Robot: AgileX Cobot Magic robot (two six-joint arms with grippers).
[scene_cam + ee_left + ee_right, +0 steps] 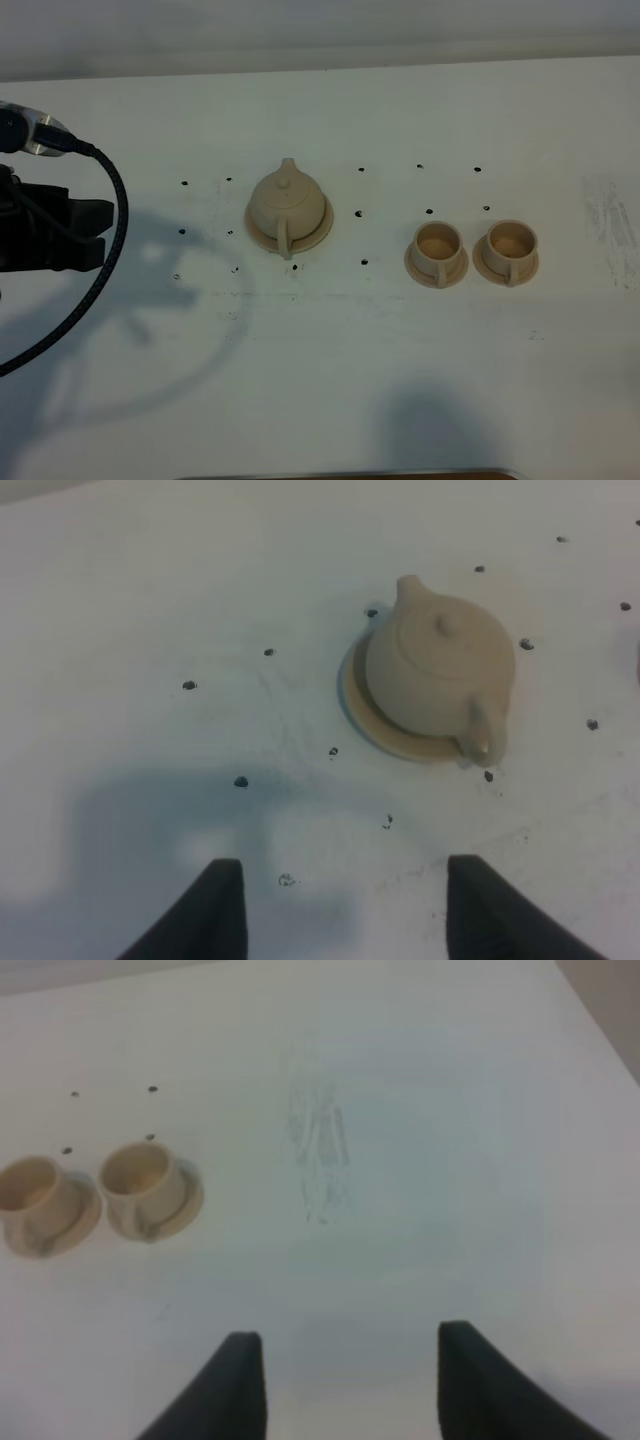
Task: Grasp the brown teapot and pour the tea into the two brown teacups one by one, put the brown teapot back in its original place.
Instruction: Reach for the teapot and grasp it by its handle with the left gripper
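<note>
1. The left gripper (345, 885) has its jaws spread wide with nothing between them. It hovers over the white table (330, 390), well apart from the brown teapot (287, 203).
2. The brown teapot stands upright with its lid on. It sits on the wide saucer (323, 228), left of centre in the high view. Its spout points to the far edge and its handle to the near edge.
3. The right gripper (345, 1350) is likewise wide open and empty, over bare table beside the cups.
4. The left teacup (437, 243) and the right teacup (510, 241) stand upright just beside each other. Each is on its own small saucer, to the right of the teapot.
5. Black dots (363, 262) mark the table around the teapot.
</note>
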